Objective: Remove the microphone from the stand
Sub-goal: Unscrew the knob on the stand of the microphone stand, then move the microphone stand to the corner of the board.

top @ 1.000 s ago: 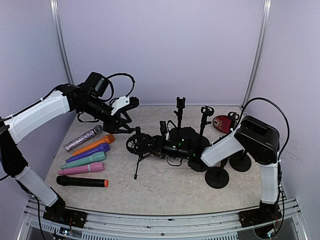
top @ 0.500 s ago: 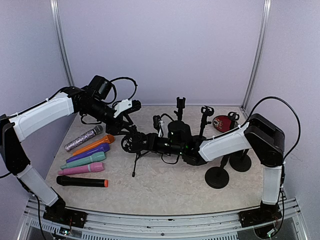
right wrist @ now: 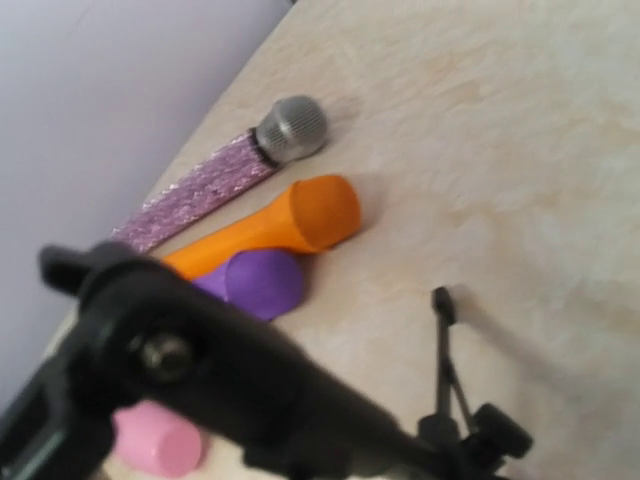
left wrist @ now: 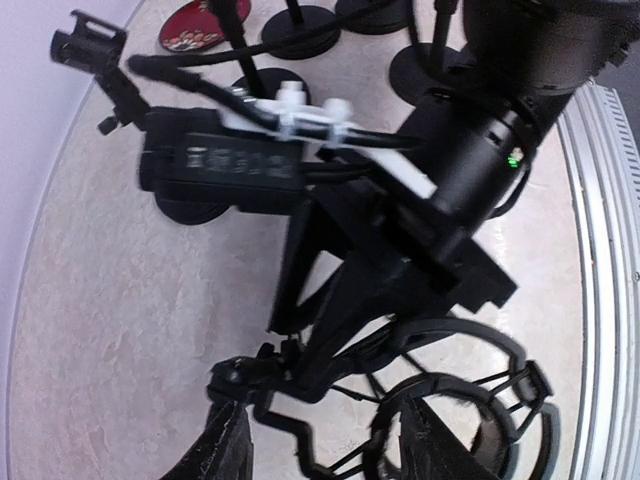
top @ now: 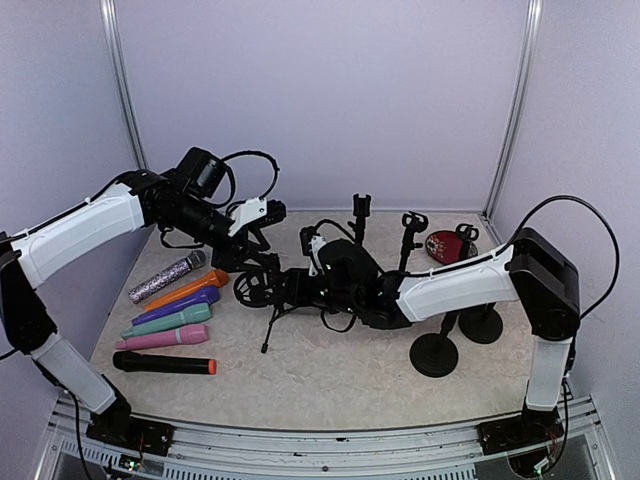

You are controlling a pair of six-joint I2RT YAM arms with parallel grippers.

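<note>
While stretched left across the table [top: 350,385], met the tripod stand [top: 275,328] at its ring mount [top: 252,290] with the right gripper [top: 282,285]; could not tell whether those jaws pinched it. Held the left gripper [left wrist: 330,450] just above, fingers [left wrist: 225,455] spread astride the mount's bracket. Stood just beside the coloured microphones [top: 175,320]; microphone itself perhaps hidden among black parts.

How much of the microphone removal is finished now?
Done: six coloured microphones lie in a row, off any stand. In hand: the left arm and right arm meet at the black tripod stand with ring mount. Left: unclear whether a microphone remains there.
</note>
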